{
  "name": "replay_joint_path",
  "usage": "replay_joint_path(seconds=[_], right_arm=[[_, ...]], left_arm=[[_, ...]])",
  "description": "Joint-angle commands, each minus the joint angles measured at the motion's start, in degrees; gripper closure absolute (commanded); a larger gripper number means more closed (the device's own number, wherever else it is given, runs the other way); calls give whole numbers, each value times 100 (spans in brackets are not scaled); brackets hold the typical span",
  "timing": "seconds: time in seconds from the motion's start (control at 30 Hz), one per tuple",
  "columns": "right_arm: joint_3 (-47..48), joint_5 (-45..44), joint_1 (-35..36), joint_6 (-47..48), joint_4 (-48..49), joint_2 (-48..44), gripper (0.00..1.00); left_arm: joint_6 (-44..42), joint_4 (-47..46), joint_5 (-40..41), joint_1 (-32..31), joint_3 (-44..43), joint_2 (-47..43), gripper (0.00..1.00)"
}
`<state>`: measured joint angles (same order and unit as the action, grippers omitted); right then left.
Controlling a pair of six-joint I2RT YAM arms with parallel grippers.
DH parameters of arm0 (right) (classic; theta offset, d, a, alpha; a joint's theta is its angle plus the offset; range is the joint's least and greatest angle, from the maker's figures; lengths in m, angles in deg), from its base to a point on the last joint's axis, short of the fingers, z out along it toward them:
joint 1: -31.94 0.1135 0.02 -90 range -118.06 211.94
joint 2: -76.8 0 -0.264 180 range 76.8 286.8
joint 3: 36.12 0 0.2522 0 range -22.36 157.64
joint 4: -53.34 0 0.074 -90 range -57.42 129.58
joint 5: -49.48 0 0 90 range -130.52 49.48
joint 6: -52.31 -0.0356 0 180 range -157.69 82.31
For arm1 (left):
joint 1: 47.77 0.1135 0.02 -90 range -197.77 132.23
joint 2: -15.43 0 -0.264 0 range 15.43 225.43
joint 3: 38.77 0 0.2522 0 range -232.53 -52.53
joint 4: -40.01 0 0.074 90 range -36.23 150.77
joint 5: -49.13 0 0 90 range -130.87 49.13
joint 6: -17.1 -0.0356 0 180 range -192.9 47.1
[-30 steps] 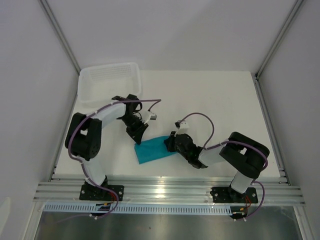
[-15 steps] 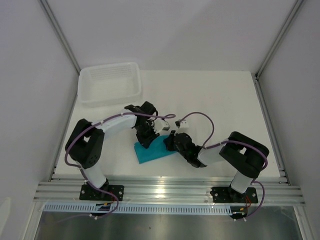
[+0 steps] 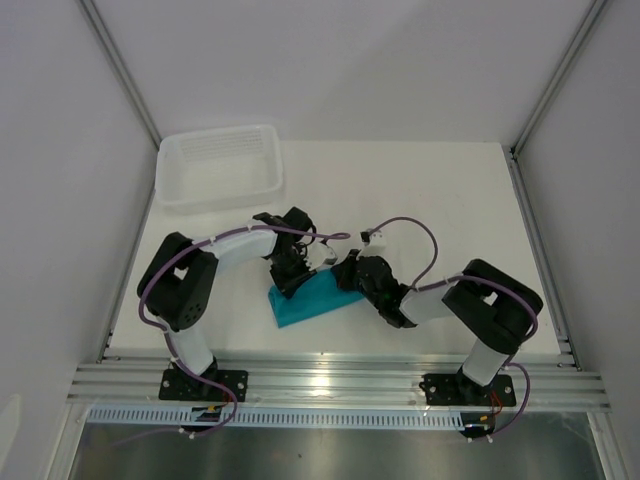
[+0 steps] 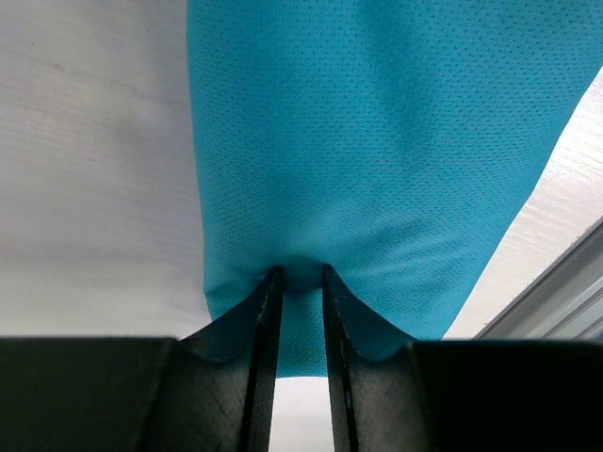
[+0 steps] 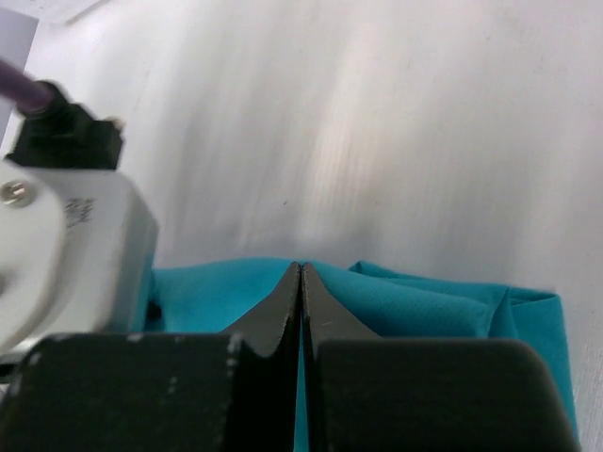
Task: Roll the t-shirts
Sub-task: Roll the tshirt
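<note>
The teal t-shirt (image 3: 305, 303) lies as a narrow folded strip at the lower centre of the table (image 3: 450, 200), its near edge close to the table's front rim. The left fingers (image 4: 263, 367) stand slightly apart on its cloth. The right fingers (image 5: 281, 325), pressed together, meet its far edge. Bare table spreads right and upward, and a white tray (image 3: 168, 192) sits upper left.

A folded teal t-shirt (image 3: 305, 305) lies near the front of the white table (image 3: 440, 200), with the left gripper (image 3: 288, 284) and right gripper (image 3: 346, 280) both down at its far edge, and a white tray (image 3: 215, 165) sits in the far left corner.
</note>
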<state>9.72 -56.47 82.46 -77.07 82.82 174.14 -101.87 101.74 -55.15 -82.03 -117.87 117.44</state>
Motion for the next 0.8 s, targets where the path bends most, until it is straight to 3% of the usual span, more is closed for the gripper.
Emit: replay_joint_path(seconds=[0.0,0.27,0.77], right_arm=[[71,-32,-139,-211,456,258,100],[-193,-260,-341,-457,1134,576,100],[-237,-1183,-464,-712,-96,505,100]], left_arm=[[-38,-7,110,16,22,81,73],[-73,29,110,16,48,55,75],[-100,108,92,25,13,73,75]])
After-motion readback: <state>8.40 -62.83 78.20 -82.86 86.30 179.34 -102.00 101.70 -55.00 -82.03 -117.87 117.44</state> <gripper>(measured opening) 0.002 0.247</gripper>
